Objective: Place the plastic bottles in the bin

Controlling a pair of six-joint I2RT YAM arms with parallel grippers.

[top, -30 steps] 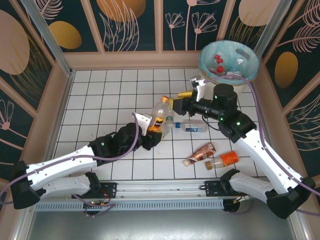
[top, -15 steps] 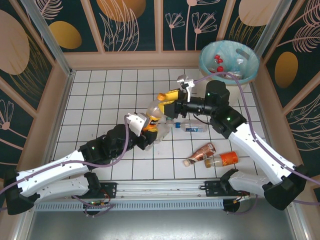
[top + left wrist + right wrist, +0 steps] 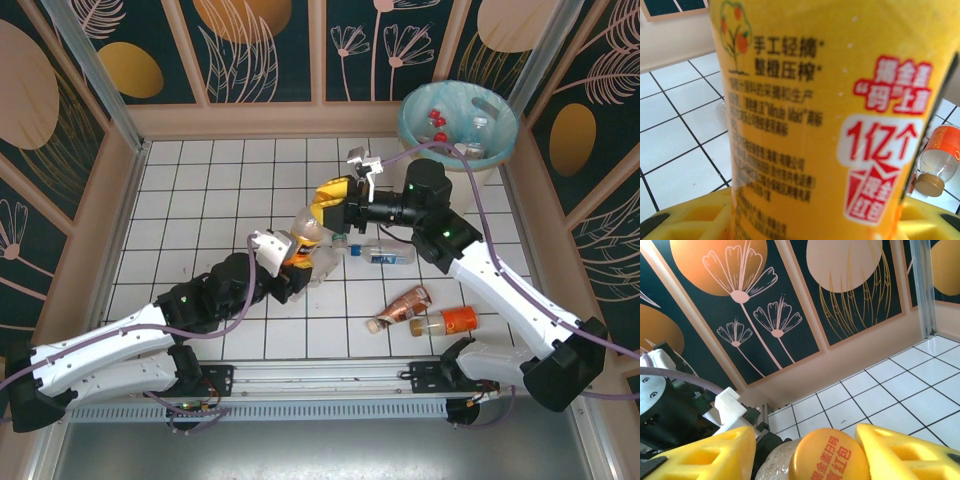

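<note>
Bottle (image 3: 815, 125) clenched in left tool (image 3: 292, 262); right tool (image 3: 807, 437) now astride cap (image 3: 830, 457), grip unclear.

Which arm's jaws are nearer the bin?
Right: the right arm has its jaws around the cap of the orange bottle, left of the bin; the left arm grips the bottle's body, farther toward the bases.

Glossy plastic bottle (image 3: 830, 115); smooth, shiny white tiles (image 3: 675, 165).
</note>
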